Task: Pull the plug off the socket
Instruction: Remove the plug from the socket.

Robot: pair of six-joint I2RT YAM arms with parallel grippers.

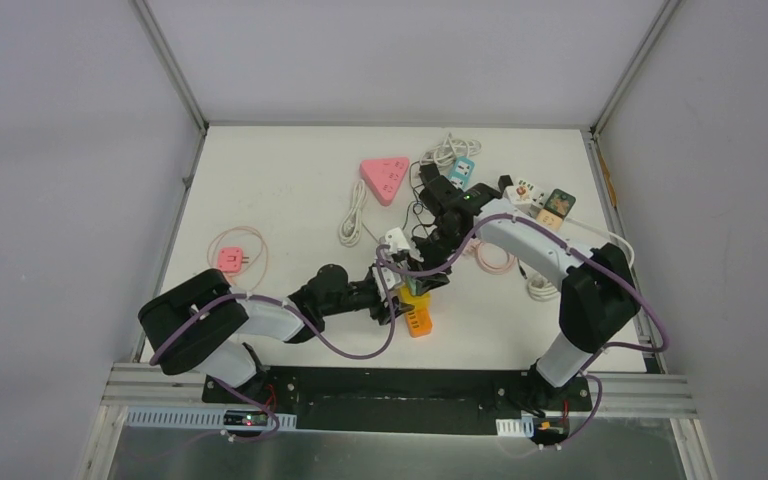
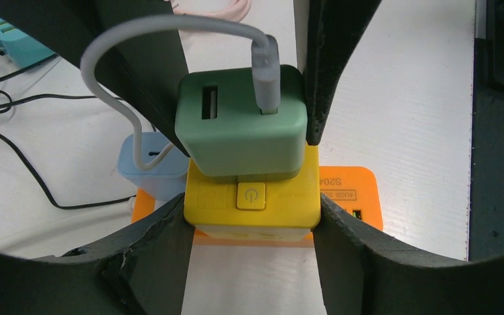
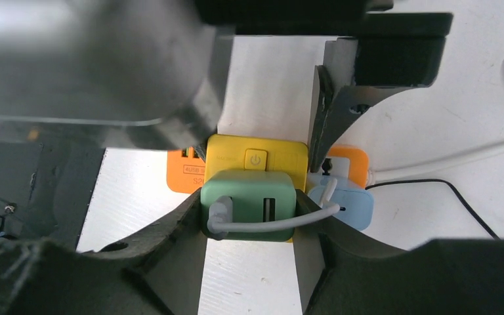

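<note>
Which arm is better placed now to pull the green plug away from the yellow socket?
Right. The right hand is shut on the green plug, while the left hand clamps the yellow socket and can hold it steady.

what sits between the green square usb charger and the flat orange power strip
A yellow cube socket with a power button; the left wrist view shows it best.
</note>
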